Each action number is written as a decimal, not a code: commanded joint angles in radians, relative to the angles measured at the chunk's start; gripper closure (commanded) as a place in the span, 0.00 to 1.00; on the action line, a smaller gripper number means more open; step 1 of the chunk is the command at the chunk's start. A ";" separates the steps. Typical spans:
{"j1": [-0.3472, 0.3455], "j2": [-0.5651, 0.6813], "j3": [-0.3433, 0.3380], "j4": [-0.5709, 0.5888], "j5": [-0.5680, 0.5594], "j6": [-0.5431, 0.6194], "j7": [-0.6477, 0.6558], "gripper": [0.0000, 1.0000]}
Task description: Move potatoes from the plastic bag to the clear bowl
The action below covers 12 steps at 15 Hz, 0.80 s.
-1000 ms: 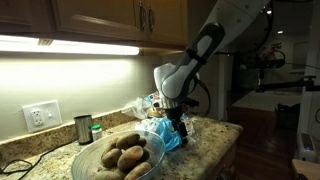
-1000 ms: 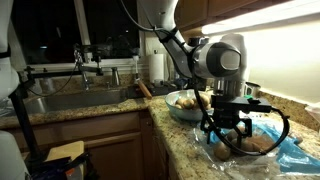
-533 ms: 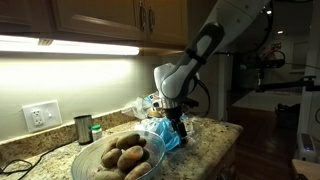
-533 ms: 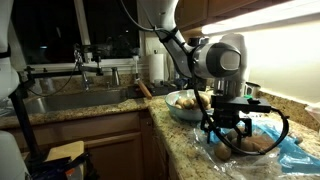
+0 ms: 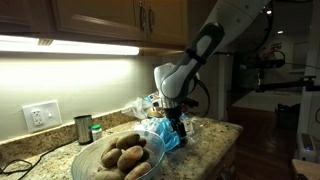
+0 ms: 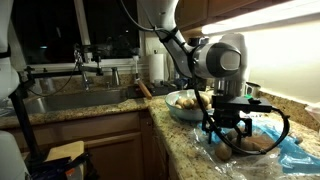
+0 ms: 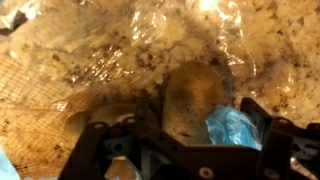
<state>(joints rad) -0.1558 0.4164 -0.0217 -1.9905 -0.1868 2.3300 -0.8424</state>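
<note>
While the clear bowl (image 5: 82,160) on the surface (image 5: 214,132) holds several potatoes (image 5: 122,157), the hand (image 7: 195,125) hangs low over the plastic bag (image 7: 110,50), jaws wide apart either side of one potato (image 7: 192,92).

A crinkled clear plastic bag (image 5: 160,136) is laid on the speckled stone counter (image 5: 210,135), just beside a wide transparent bowl (image 5: 80,158) in which brown oval potatoes (image 5: 125,155) are heaped. A small metal cup (image 5: 83,128) is set behind the bowl. More potatoes are enclosed in the bag, under the black gripper (image 5: 181,133).
</note>
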 commanded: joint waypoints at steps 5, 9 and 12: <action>-0.016 0.012 0.011 0.007 0.019 0.033 -0.029 0.00; -0.017 0.014 0.012 0.009 0.020 0.033 -0.030 0.03; -0.018 0.013 0.012 0.010 0.021 0.034 -0.032 0.07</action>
<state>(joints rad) -0.1562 0.4164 -0.0209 -1.9905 -0.1855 2.3383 -0.8447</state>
